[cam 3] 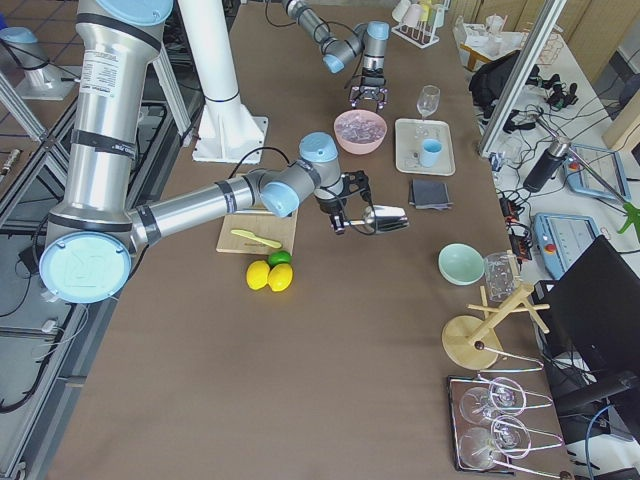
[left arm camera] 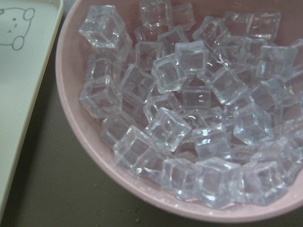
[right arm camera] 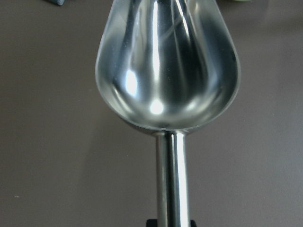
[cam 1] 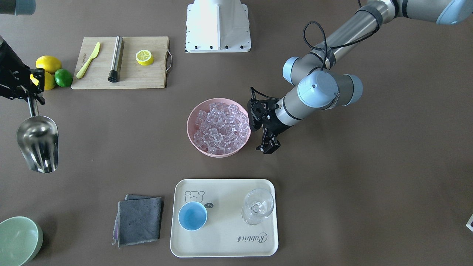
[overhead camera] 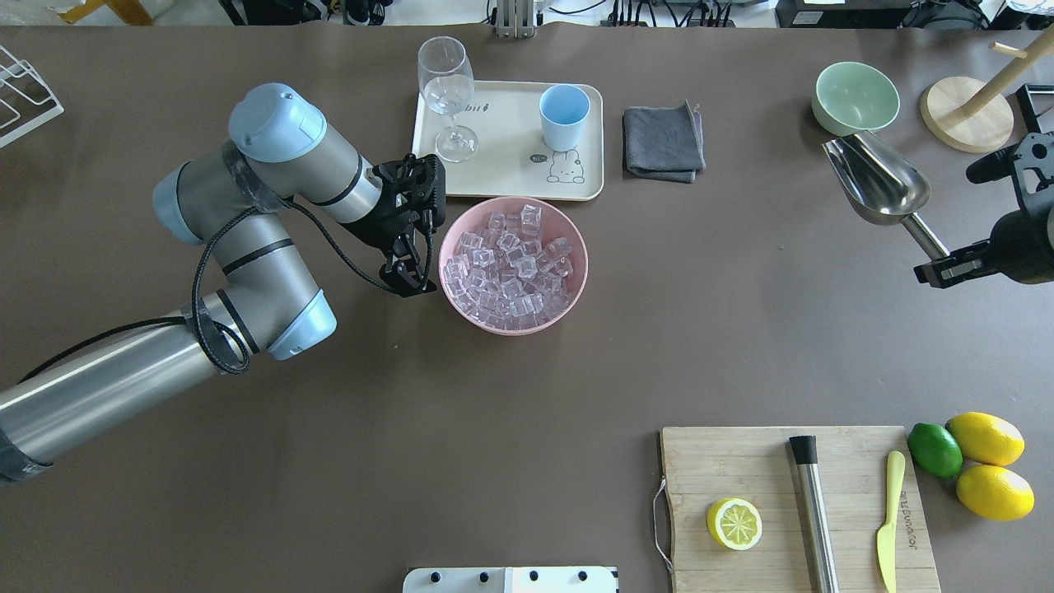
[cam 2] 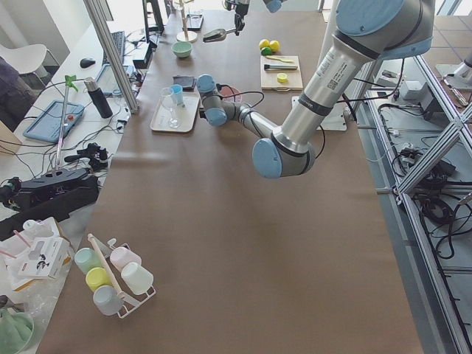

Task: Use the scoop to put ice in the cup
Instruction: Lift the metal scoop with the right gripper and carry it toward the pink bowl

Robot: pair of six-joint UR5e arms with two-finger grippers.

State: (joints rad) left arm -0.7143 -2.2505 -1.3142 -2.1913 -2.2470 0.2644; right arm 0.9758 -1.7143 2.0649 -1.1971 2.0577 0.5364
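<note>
The ice (cam 1: pixel 221 125) fills a pink bowl (cam 1: pixel 192 122) at the table's middle, and shows close up in the left wrist view (left arm camera: pixel 189 104). The light-blue cup (cam 1: pixel 192 216) stands empty on a cream tray (cam 1: pixel 229 236) beyond the bowl. My right gripper (overhead camera: pixel 939 270) is shut on the handle of the steel scoop (overhead camera: pixel 877 177). It holds the scoop empty above the table, far to the right of the bowl. The scoop's bowl fills the right wrist view (right arm camera: pixel 165 71). My left gripper (overhead camera: pixel 408 280) hangs just beside the pink bowl's left rim, fingers wide apart and empty.
A clear stemmed glass (overhead camera: pixel 447 91) shares the tray with the cup. A grey cloth (overhead camera: pixel 663 140) lies right of the tray. A pale green bowl (overhead camera: pixel 856 97) and wooden stand (overhead camera: pixel 967 119) sit near the scoop. A cutting board (overhead camera: pixel 790 502) holds a lemon half, steel cylinder and knife.
</note>
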